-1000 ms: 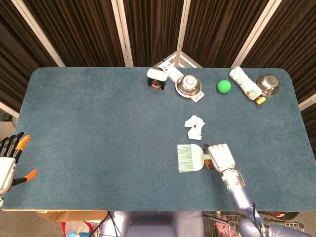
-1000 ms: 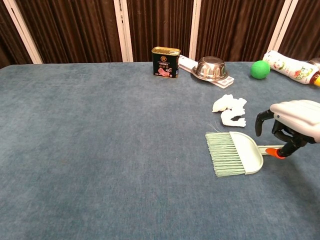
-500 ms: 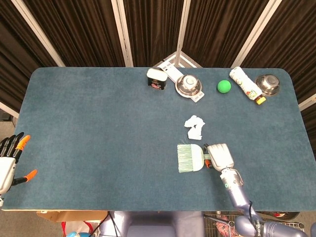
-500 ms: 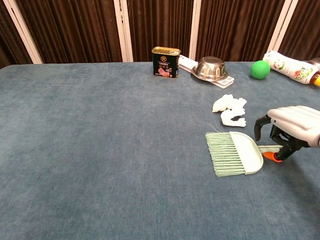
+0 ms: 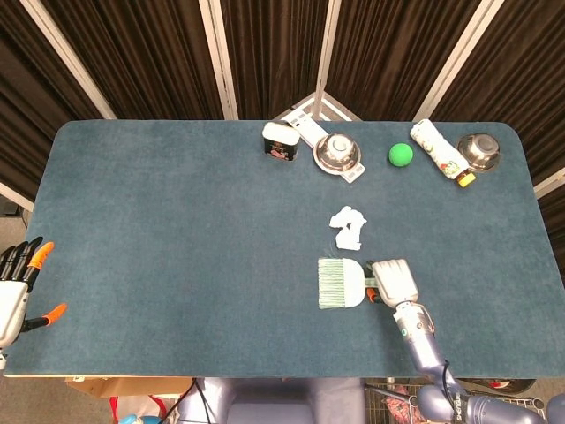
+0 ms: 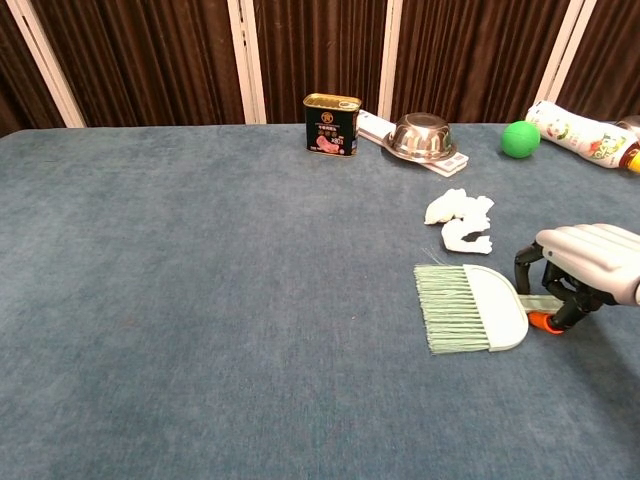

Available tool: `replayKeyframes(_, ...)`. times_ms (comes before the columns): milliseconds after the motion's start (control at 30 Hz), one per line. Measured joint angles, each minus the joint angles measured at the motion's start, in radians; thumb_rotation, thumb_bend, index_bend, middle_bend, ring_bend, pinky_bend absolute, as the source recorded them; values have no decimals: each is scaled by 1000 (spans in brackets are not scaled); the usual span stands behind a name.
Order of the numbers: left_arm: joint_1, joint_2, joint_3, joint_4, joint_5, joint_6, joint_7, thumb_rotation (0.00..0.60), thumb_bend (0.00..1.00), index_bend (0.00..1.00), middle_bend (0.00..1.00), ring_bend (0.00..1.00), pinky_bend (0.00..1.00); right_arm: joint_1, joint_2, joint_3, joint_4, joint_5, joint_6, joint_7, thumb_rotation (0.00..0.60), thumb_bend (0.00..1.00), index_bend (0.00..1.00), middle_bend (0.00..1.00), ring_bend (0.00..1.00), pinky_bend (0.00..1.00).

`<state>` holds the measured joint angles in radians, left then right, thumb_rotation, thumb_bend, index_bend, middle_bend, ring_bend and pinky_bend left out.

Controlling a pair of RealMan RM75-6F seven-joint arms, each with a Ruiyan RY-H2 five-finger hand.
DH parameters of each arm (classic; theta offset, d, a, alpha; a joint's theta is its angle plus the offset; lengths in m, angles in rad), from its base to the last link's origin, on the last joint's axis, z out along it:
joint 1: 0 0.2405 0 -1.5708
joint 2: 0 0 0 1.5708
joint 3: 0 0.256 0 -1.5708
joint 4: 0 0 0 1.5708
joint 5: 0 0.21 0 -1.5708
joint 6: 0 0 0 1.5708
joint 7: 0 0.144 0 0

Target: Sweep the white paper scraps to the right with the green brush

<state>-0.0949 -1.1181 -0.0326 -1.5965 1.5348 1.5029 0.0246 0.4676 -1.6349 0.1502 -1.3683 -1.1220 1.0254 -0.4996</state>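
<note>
The green brush (image 5: 340,283) (image 6: 470,308) lies flat on the blue table, bristles pointing left and handle pointing right. My right hand (image 5: 395,281) (image 6: 585,265) is down on the handle, its fingers curled around it with the thumb below. The white paper scraps (image 5: 348,227) (image 6: 460,220) sit in a small heap just beyond the brush head, not touching it. Off the table's left edge, my left hand (image 5: 18,287) hangs with its fingers spread and holds nothing; only the head view shows it.
Along the far edge stand a tin can (image 5: 280,141) (image 6: 331,124), a steel bowl (image 5: 336,152) (image 6: 421,137) on a white board, a green ball (image 5: 401,155) (image 6: 519,138), a lying bottle (image 5: 439,150) (image 6: 580,132) and a second steel bowl (image 5: 479,150).
My right hand has dropped onto the brush handle and its fingers have closed around it. The brush has shifted slightly to the right. The left hand has not moved.
</note>
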Motion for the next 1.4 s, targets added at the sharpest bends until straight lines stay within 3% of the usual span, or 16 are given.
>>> replayKeyframes(133,0,0,0,0,0,0,-1,600,0,0,0,0,0,1,1,-4,0,-2,2,6,600,543,774,895,918,846)
replayKeyframes(300,0,0,0,0,1,1,-1,600,0,0,0,0,0,2,15,-5,-20,-21,17,13,600,595,787,895,918,846)
replayKeyframes(700,-1,4,0,-6,-4,-6,-10,600,0,0,0,0,0,39,141,37,-195,-57,56,-75,600,612,815,897,918,846)
replayKeyframes(967,-3,9,0,-10,-9,-12,-20,600,0,0,0,0,0,106,228,96,-330,7,47,-205,600,613,815,897,918,846)
replayKeyframes(1167,-4,12,-2,-14,-16,-18,-28,600,0,0,0,0,0,167,209,118,-313,93,12,-270,600,613,830,897,918,846)
replayKeyframes(1400,-5,20,0,-20,-24,-31,-42,600,0,0,0,0,0,249,146,133,-189,207,-36,-338,600,614,829,897,918,846)
